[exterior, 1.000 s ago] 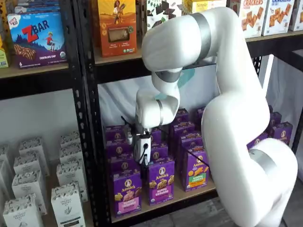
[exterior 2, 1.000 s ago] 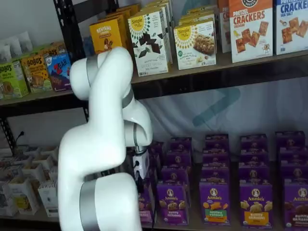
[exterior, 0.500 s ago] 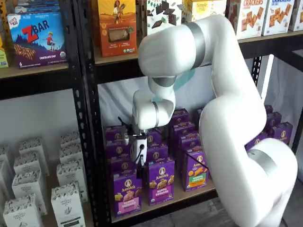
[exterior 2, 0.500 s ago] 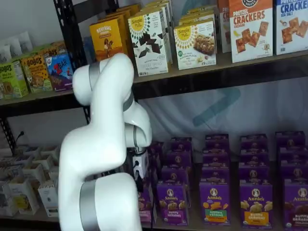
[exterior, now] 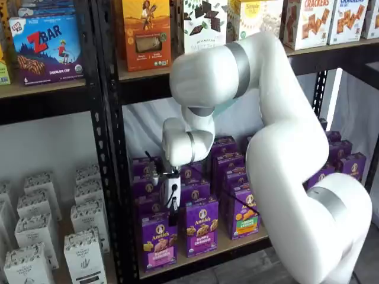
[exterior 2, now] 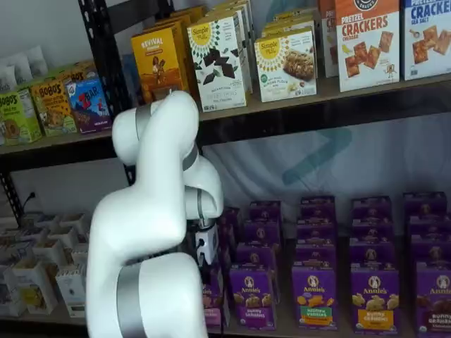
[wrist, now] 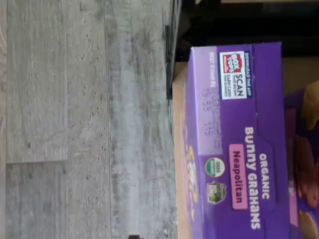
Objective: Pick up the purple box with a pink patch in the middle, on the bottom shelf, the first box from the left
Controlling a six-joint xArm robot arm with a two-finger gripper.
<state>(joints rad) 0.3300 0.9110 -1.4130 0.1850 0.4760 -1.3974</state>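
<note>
Since half a second ago the arm [exterior: 278,148] has shifted slightly left along the bottom shelf [exterior: 201,255]. It bends down from above, wrist pointing downward, the gripper [exterior: 172,208] hanging just in front of the purple box [exterior: 158,241]; side-on, I cannot tell if its fingers are apart. The box stands upright at the shelf's front edge, front panel facing out, long axis vertical.

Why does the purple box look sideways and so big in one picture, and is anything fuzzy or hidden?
In the wrist view the whole picture is turned on its side and taken close up, so the purple box fills much of the right half; its print is a bit soft but readable. In a shelf view the white arm covers many boxes. In a shelf view the arm hides most of that box.
</note>
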